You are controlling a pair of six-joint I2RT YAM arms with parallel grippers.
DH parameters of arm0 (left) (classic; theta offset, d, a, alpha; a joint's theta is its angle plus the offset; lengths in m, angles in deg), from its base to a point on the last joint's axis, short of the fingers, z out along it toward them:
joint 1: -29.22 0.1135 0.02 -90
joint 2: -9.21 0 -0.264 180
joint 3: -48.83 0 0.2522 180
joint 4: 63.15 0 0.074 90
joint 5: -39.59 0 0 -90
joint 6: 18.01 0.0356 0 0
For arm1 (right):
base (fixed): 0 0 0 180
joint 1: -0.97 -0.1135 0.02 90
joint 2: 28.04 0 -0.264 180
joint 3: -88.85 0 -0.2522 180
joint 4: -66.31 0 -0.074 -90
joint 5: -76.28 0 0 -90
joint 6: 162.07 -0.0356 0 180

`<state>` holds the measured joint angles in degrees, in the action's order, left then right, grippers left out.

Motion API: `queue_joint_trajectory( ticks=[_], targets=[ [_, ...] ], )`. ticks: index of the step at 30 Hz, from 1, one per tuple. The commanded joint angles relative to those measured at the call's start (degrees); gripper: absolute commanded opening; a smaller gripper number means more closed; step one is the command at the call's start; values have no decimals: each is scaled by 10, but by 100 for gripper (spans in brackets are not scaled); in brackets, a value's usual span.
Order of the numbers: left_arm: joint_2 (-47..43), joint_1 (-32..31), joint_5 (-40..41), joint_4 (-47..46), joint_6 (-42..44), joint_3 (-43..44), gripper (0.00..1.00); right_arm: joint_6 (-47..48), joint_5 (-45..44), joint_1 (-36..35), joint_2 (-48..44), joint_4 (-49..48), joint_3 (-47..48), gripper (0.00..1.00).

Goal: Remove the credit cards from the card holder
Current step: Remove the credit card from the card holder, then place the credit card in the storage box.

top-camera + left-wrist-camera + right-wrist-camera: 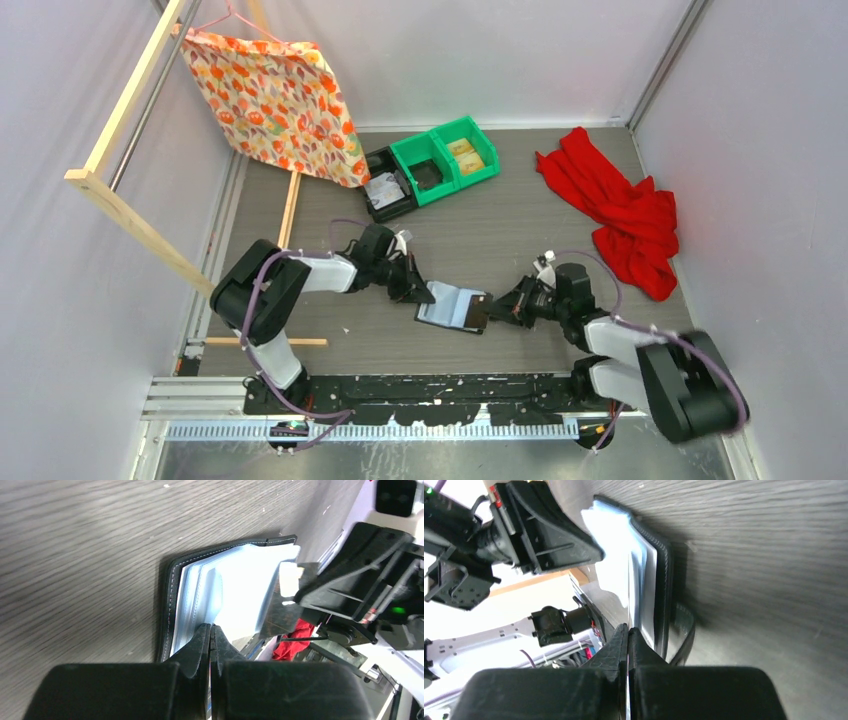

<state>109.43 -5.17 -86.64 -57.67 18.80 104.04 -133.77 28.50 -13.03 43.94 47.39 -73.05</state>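
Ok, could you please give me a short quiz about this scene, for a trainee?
1. True or false: the card holder is folded closed.
2. Which colour has the cloth right of the green bins? A red, B blue, C grey.
3. Fill in: the left gripper has fingers that are ____ on the card holder's edge, and the right gripper has fingers that are ____ on a dark card (same word).
Key: 1 false, it is open; 2 A; 3 shut.
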Motion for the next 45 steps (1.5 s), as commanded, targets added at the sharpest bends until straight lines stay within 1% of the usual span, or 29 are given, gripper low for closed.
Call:
queue_joint_trajectory(
  ticks=[1, 3, 5, 6, 8, 10, 12, 13, 15, 16, 17, 19, 22, 27, 30, 31, 33, 37, 40, 42, 45],
  targets=[
    [-24, 26, 74, 81, 48, -37, 0, 106, -7, 4, -165, 356, 74, 1],
    [-32, 26, 80, 98, 53, -40, 0, 117, -12, 4, -226, 433, 104, 1],
    [-36, 26, 86, 107, 55, -42, 0, 107, -30, 4, -261, 460, 134, 1],
    [-37, 26, 89, 108, 56, -44, 0, 101, -44, 4, -263, 466, 151, 1],
    [-42, 26, 96, 110, 52, -50, 0, 91, -77, 5, -239, 472, 192, 1],
    [-51, 26, 105, 104, 43, -60, 0, 72, -106, 5, -192, 450, 240, 1],
    [-62, 26, 109, 88, 34, -75, 0, 43, -148, 4, -139, 403, 281, 1],
    [-65, 26, 112, 86, 30, -82, 0, 25, -176, 4, -111, 397, 308, 1],
    [-73, 26, 116, 69, 22, -94, 0, -7, -228, 1, -25, 392, 369, 1],
    [-76, 26, 118, 63, 19, -99, 0, -19, -249, -1, -2, 385, 402, 1],
    [-77, 26, 120, 57, 16, -103, 0, -27, -268, -5, 43, 371, 431, 1],
    [-77, 26, 123, 55, 14, -107, 1, -35, -317, -18, 102, 362, 499, 1],
    [-78, 26, 124, 49, 7, -109, 0, -42, -349, -36, 189, 347, 601, 1],
    [-82, 26, 118, 49, 2, -98, 1, -54, -397, -63, 319, 356, 779, 1],
    [-83, 26, 115, 52, 7, -93, 0, -80, -419, -79, 389, 347, 848, 1],
    [-81, 26, 112, 50, 7, -93, 0, -83, -444, -85, 411, 348, 885, 1],
    [-80, 26, 109, 47, 6, -93, 0, -84, -463, -97, 452, 359, 936, 1],
    [-80, 26, 105, 44, 5, -99, 0, -98, -470, -109, 523, 349, 1001, 1],
    [-71, 26, 99, 35, 5, -101, 0, -99, -490, -118, 556, 372, 1047, 1],
    [-66, 26, 98, 31, 3, -101, 0, -98, -514, -126, 564, 369, 1050, 1],
    [-65, 26, 96, 17, -3, -105, 0, -107, -517, -131, 581, 330, 1042, 1]
  ],
)
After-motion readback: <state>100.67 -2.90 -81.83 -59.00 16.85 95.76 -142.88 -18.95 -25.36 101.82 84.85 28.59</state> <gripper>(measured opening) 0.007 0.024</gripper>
